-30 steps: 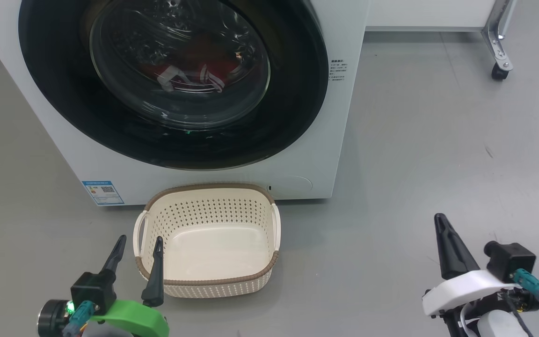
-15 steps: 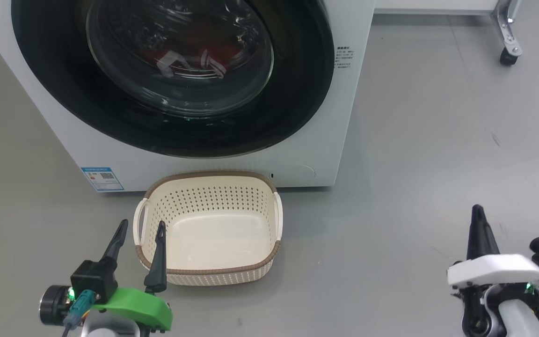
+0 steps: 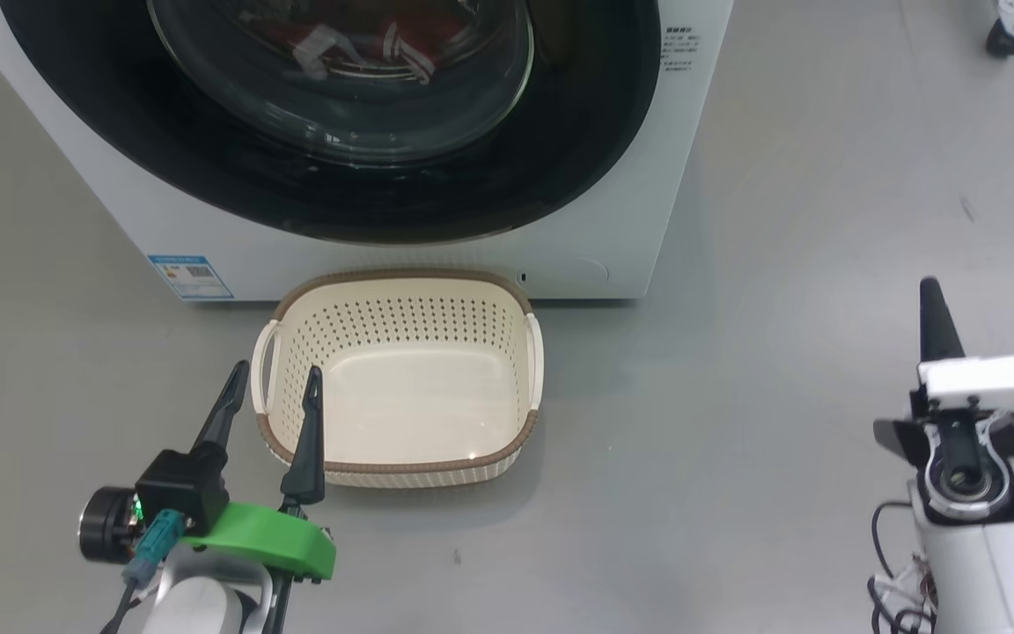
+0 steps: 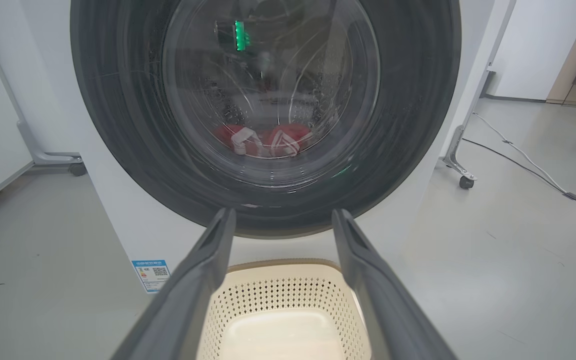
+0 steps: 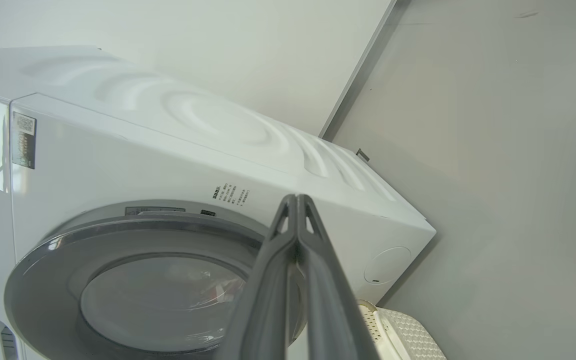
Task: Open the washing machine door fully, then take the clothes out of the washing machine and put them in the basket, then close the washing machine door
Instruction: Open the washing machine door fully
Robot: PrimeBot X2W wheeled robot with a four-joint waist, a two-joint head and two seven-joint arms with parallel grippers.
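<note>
The washing machine (image 3: 613, 220) stands ahead with its glossy black round washing machine door (image 3: 560, 158) shut. Red and white clothes (image 3: 344, 48) show through the glass window. The cream basket (image 3: 401, 465) sits on the floor right in front of the machine, with nothing in it. My left gripper (image 3: 276, 374) is open at the basket's near left corner, one finger over its rim. In the left wrist view its fingers (image 4: 283, 215) frame the door (image 4: 118, 125), the clothes (image 4: 268, 140) and the basket (image 4: 283, 262). My right gripper (image 3: 929, 295) is shut over bare floor at the right; its tip (image 5: 296, 200) points at the machine (image 5: 168, 150).
A blue sticker (image 3: 190, 275) marks the machine's lower left front. A caster wheel (image 3: 1000, 35) of a metal frame stands at the far right. A cable (image 4: 518, 160) runs over the grey floor right of the machine, and a wheeled white cabinet (image 4: 75, 167) stands to its left.
The head camera has tipped down, so the machine sits higher in the picture. My right gripper has risen and moved forward and to the right, turning at the wrist. My left gripper stays by the basket.
</note>
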